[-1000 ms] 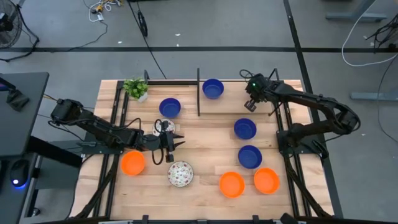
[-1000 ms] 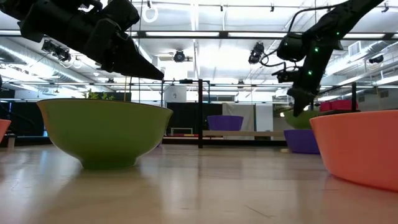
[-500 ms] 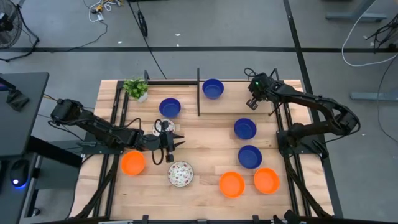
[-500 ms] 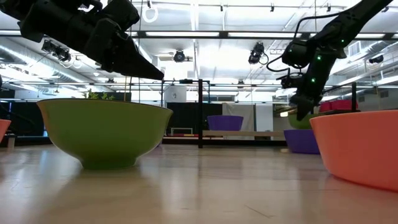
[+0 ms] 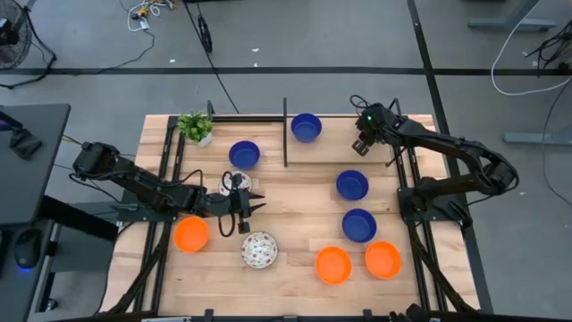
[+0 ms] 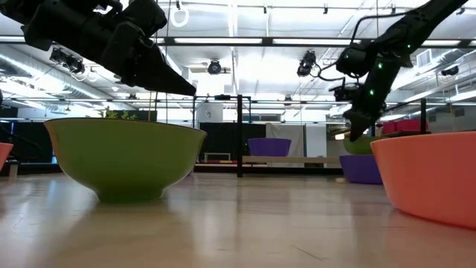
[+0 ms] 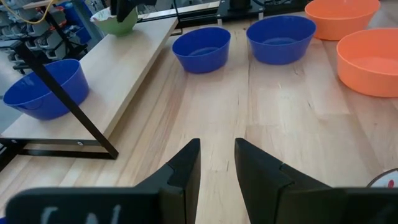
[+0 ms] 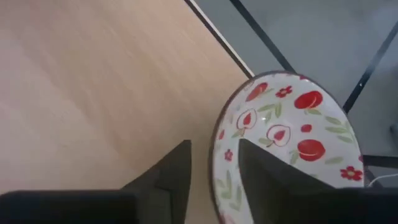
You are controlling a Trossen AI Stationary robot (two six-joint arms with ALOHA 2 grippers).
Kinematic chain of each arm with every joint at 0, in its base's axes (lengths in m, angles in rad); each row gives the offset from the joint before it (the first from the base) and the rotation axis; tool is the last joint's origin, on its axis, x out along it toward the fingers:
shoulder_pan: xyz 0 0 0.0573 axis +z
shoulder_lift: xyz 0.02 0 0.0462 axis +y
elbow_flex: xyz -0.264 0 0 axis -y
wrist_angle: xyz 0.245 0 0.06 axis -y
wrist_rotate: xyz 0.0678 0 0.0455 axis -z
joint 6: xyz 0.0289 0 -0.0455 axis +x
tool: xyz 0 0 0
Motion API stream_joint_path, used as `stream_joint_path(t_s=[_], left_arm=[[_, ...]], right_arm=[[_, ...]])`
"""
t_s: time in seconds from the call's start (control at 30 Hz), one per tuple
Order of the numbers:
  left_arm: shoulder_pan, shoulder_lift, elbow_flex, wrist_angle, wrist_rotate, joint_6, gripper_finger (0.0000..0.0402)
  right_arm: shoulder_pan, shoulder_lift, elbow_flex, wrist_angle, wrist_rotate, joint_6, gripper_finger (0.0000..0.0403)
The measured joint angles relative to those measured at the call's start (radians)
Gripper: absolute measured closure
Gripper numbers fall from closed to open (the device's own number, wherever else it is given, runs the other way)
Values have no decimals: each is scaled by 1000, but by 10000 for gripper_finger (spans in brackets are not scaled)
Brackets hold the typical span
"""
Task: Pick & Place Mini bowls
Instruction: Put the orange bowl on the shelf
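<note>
One floral bowl released, far right

Right jaws, pinched shut a moment ago, now spread either side of the floral bowl's [image 8: 286,124] rim near the surface's [image 5: 295,192] far right corner; probably placed; left jaws slightly parted, empty, mid-surface.

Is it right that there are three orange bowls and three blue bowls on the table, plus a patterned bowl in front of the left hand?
Not quite. The high view shows four blue bowls, not three. The rest holds: three orange bowls, and a patterned bowl in front of the left hand.
</note>
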Motion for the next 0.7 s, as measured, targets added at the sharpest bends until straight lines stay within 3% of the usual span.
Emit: stream_joint_path(t_s=[0.23,0.4,0.6,0.7], left_arm=[[0,0,0,1,0,0,299],[0,0,0,0,0,0,299],[0,0,0,-1,0,-17,299],[0,0,0,-1,0,-18,299]], right_arm=[[228,-49,113,-223,-58,184,240],[575,-92,117,-250,-184,360,262],[1057,-84,118,-200,-187,584,302],[1236,-71,118,-200,-223,796,322]])
